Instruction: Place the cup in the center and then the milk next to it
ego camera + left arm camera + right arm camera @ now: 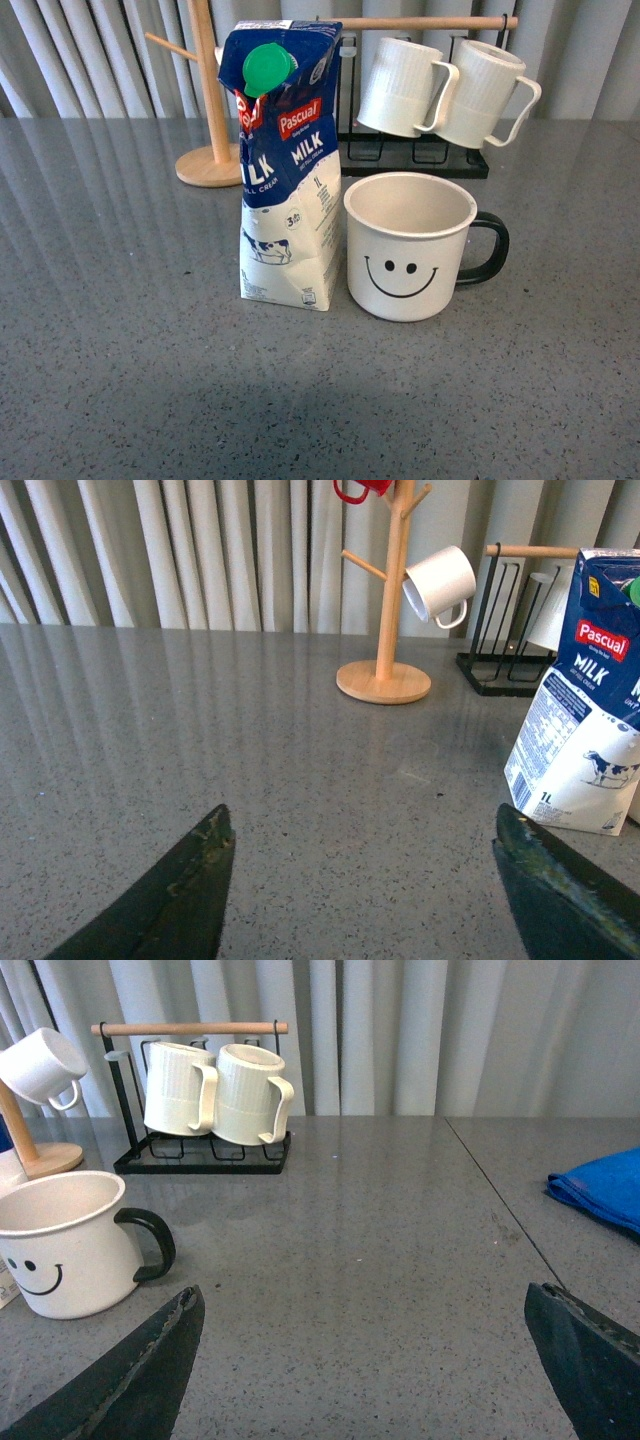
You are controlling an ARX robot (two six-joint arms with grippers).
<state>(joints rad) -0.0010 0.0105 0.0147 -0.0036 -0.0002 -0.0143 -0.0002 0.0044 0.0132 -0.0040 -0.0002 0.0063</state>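
The cup (410, 250), a wide white mug with a black smiley face and a black handle pointing right, stands upright in the middle of the grey table; it shows too as the cup (62, 1245) in the right wrist view. The milk (285, 165), a tall blue-and-white Pascual carton with a green cap, stands right beside it on its left, also in the left wrist view as the milk (585, 695). Neither arm appears in the front view. My left gripper (365, 825) is open over bare table, left of the carton. My right gripper (365, 1305) is open over bare table, right of the cup.
A wooden mug tree (208, 95) stands behind the carton, holding a small white cup (440, 585) and a red one (358, 488). A black rack (415, 160) with a wooden bar carries two ribbed white mugs (445, 88). A blue cloth (600, 1190) lies far right.
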